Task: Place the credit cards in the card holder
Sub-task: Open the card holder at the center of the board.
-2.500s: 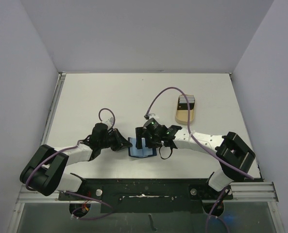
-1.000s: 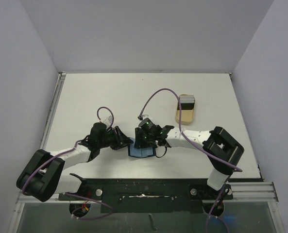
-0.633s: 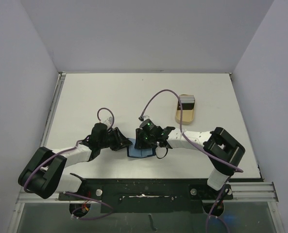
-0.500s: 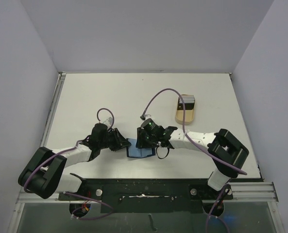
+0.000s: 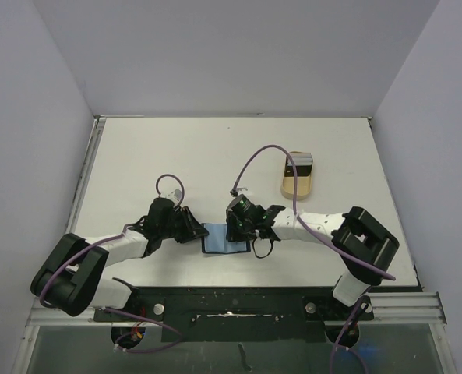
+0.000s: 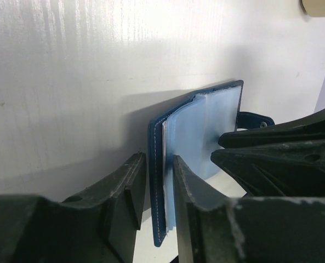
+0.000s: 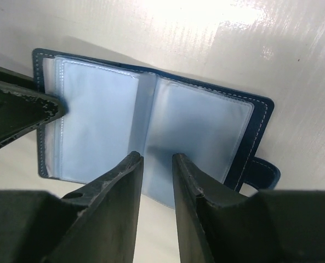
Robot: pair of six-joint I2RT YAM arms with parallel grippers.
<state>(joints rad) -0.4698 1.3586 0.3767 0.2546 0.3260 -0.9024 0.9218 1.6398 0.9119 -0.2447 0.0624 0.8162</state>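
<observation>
The card holder (image 5: pixel 221 243) lies spread open on the table between both arms, navy outside with pale blue clear sleeves inside (image 7: pixel 206 126). My left gripper (image 5: pixel 201 233) has its jaws slightly open around the holder's left flap (image 6: pixel 198 131), cover and sleeve edges between the fingers (image 6: pixel 158 183). My right gripper (image 5: pixel 237 232) points down on the open sleeves just right of the fold (image 7: pixel 157 158), jaws a narrow gap apart with nothing between them. Credit cards (image 5: pixel 299 165), one dark and one pale, sit at the far end of a tan dish.
The tan oval dish (image 5: pixel 295 187) stands to the right behind the right gripper, its corner also showing in the left wrist view (image 6: pixel 319 6). White table (image 5: pixel 160 156) with grey walls around it. A purple cable (image 5: pixel 266 149) arcs over the right arm.
My left jaws have opened slightly around the holder's left flap. The holder now lies flatter and the right gripper has come down a little over it.
</observation>
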